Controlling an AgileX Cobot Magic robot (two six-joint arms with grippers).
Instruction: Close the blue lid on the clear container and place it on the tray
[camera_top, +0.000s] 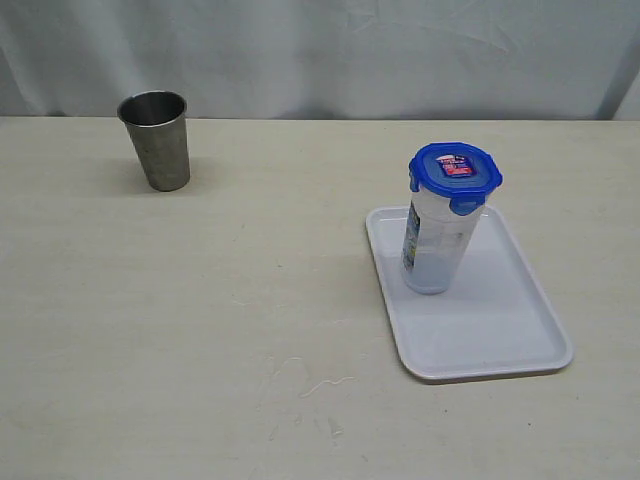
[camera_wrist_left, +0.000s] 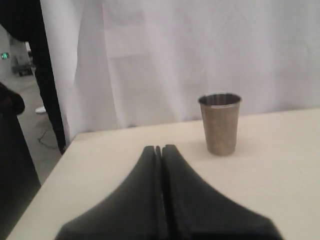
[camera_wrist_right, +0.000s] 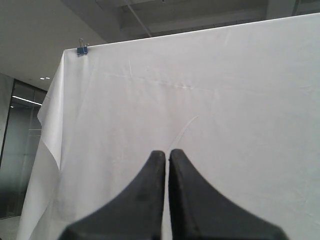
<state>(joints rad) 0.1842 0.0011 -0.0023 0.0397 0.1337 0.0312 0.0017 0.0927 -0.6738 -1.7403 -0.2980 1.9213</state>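
Tall clear plastic container (camera_top: 437, 245) stands upright on the flat white rectangular plastic tray (camera_top: 500, 335). In the exterior view it sits toward the tray's far left part, base fully inside the low rim. Bright blue rounded-square plastic lid (camera_top: 455, 165) sits level on the container's mouth, sticker face up. Flaps look folded down; can't tell if all four are snapped. Judgement: lid on plus container on tray reads as task done or nearly so, nothing left to carry.

Left hand (camera_wrist_left: 159, 150) closed, fingers pressed together, empty, low over the beige desk (camera_top: 200, 330). It points toward the grey metal cup (camera_wrist_left: 220, 122), which stands well apart from the tray and is likely a distractor. Right hand (camera_wrist_right: 166, 154) closed too, empty, raised and aimed at the white cloth backdrop (camera_wrist_right: 200, 100); no desk in its view. Neither hand shows in the exterior view, so both are away from the container, the right one at rest, the left still moving.
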